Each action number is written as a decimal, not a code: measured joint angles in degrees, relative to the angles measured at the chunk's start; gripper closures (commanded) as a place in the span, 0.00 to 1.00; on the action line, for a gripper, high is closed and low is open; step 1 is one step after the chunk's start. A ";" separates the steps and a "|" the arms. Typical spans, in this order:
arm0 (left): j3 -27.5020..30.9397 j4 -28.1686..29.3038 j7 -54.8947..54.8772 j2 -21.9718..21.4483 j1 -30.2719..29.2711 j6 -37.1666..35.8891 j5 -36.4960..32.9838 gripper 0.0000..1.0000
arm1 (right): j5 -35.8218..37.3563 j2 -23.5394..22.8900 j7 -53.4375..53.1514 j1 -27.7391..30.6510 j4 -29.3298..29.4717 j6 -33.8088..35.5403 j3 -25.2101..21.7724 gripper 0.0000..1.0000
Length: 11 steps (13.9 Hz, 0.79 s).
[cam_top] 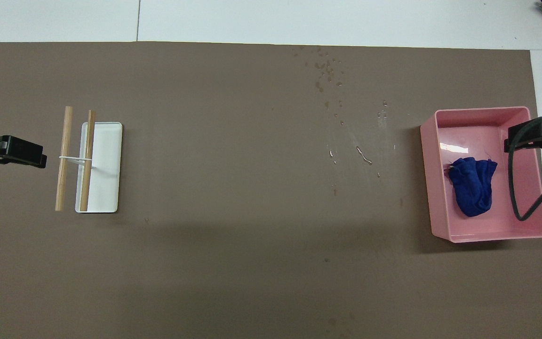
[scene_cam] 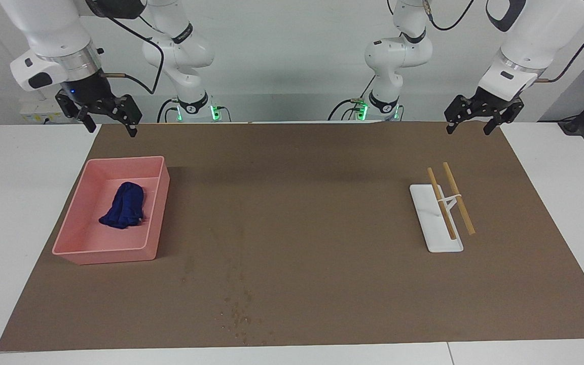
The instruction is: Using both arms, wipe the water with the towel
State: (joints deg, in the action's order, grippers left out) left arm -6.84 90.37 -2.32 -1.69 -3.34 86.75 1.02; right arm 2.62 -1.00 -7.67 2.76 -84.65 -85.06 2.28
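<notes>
The deep blue towel (scene_cam: 124, 206) lies bundled in a pink bin (scene_cam: 76, 248); it also shows in the overhead view (cam_top: 474, 192). Water drops (scene_cam: 239, 309) are scattered over the brown mat near its middle, mostly farther from the robots than the bin; in the overhead view the water drops (cam_top: 328, 71) run in a trail toward the bin. My right gripper (scene_cam: 111, 129) hangs open and empty, raised above the bin's rim (cam_top: 534, 134). My left gripper (scene_cam: 468, 131) hangs open and empty, raised over the mat at the left arm's end (cam_top: 21, 157).
A white flat tray (scene_cam: 436, 238) with two wooden sticks (scene_cam: 458, 197) held up above it by a white support lies on the mat toward the left arm's end. The brown mat (scene_cam: 322, 213) covers most of the white table. A black cable (cam_top: 515, 188) hangs over the bin.
</notes>
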 measured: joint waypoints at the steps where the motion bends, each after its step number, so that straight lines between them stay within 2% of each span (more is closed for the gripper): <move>1: 0.00 0.00 0.00 0.00 0.00 0.00 0.00 0.00 | 0.00 0.00 0.01 0.00 -0.09 0.10 -0.02 0.00; 11: 0.00 0.00 0.00 0.00 0.00 0.00 0.00 0.00 | -0.53 0.04 2.50 -0.07 -0.83 0.29 -0.02 0.00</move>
State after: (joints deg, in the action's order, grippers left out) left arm -6.83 90.37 -2.32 -1.69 -3.34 86.75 1.02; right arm 2.09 -0.96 -5.18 2.69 -85.48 -84.77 2.26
